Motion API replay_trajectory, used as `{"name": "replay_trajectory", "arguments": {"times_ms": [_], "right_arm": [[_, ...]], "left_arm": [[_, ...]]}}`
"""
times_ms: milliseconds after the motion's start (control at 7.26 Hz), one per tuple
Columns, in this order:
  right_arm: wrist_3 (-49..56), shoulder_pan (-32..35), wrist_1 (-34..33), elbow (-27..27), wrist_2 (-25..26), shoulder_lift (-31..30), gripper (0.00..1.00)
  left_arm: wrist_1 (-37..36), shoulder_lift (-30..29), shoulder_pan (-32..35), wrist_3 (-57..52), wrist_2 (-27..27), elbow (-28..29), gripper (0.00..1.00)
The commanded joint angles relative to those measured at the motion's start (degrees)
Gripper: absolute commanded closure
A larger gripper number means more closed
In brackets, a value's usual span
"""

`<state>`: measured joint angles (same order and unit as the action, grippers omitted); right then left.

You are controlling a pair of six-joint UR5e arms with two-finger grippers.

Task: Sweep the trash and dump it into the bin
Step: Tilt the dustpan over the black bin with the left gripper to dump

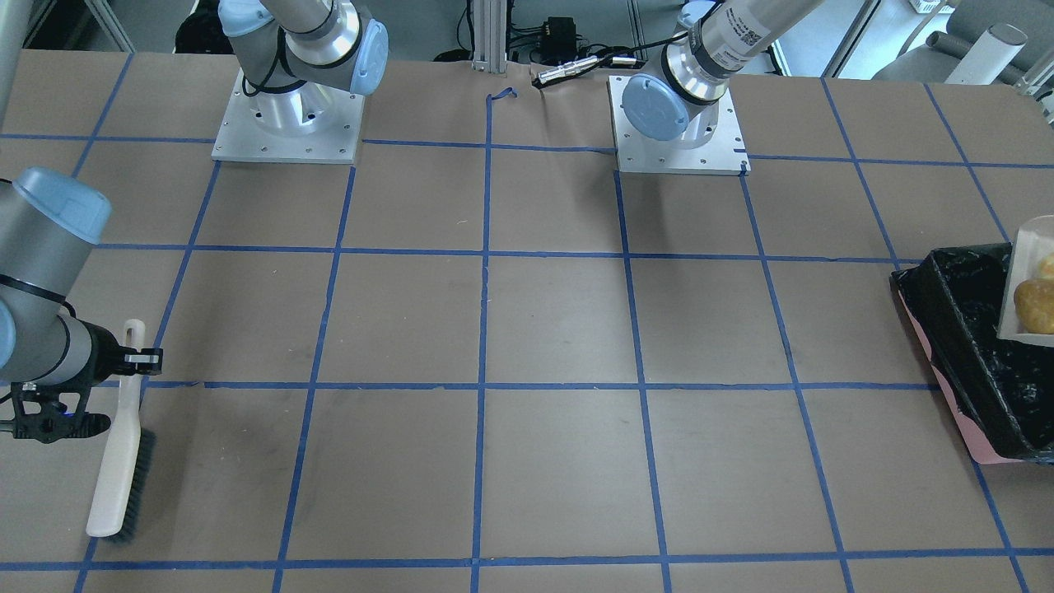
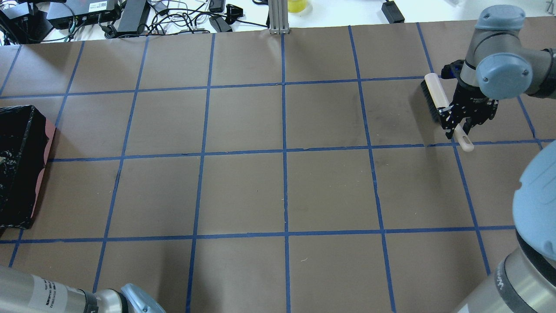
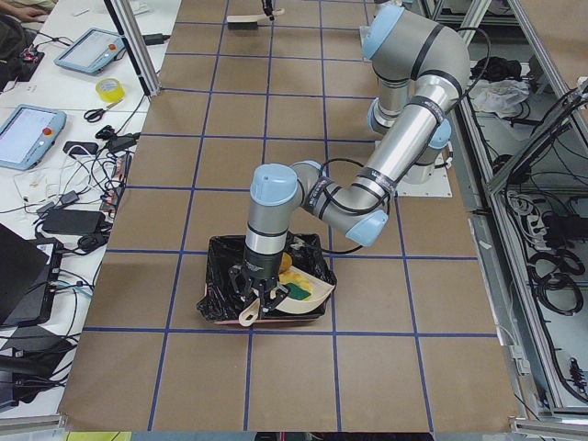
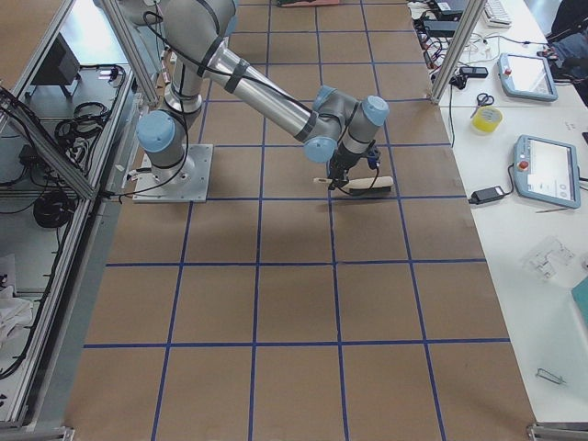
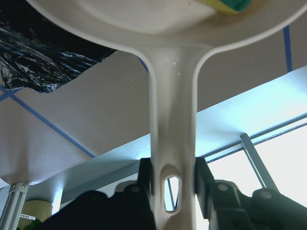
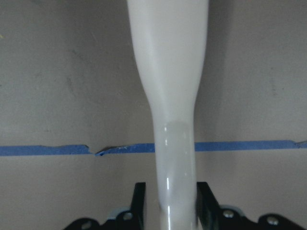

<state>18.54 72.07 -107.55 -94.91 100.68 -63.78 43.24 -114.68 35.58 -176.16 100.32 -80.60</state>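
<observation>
My left gripper [image 5: 173, 179] is shut on the handle of the beige dustpan [image 5: 172, 96] and holds it tilted over the bin [image 3: 220, 276], a pink box with a black bag [image 1: 963, 329], [image 2: 17, 174]. In the pan lie the golden-brown lump [image 1: 1036, 305] and the yellow-green sponge [image 5: 230, 5], [image 3: 296, 287]. I cannot make out the pale crescent. My right gripper [image 2: 460, 126] is opening around the handle of a white brush [image 2: 436, 95], whose bristles rest on the table [image 1: 123, 445], far from the bin.
The brown table carries a blue tape grid. Both arm bases [image 1: 288, 123], [image 1: 679, 123] stand at its robot side. Cables and boxes [image 2: 130, 17] lie beyond the far edge. A side bench holds tablets and tape [image 3: 110, 89].
</observation>
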Motion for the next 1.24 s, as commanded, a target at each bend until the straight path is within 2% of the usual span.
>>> {"name": "replay_trajectory", "arguments": {"times_ms": [0,138,276,413,689,965,1102], "right_arm": [[0.0,0.0,0.0,0.2,0.0,0.1,0.52],[0.0,0.0,-0.5,0.9,-0.7,-0.2,0.31],[-0.1,0.0,-0.6,2.7,-1.1,-0.8,0.0],[-0.1,0.4,0.1,6.5,-1.3,-2.4,0.0],[-0.6,0.6,6.0,10.3,-7.0,-9.7,0.0],[-2.4,0.7,14.1,12.9,-6.5,-16.3,0.0],[-5.0,1.6,15.8,12.8,-7.0,-18.6,0.0]], "left_arm": [[-1.4,1.1,0.1,-2.0,0.0,-0.8,1.0],[-4.4,1.6,0.4,-3.7,-0.9,-1.9,1.0],[-8.9,1.6,0.7,-4.6,-1.3,-3.9,1.0],[-9.5,1.6,0.8,-4.7,-1.2,-4.5,1.0],[-11.8,1.3,0.8,-4.9,-0.8,-4.4,1.0],[-15.5,2.0,2.2,-5.7,-0.6,-5.3,1.0],[-17.4,2.8,2.9,-5.8,-0.5,-6.7,1.0]]}}
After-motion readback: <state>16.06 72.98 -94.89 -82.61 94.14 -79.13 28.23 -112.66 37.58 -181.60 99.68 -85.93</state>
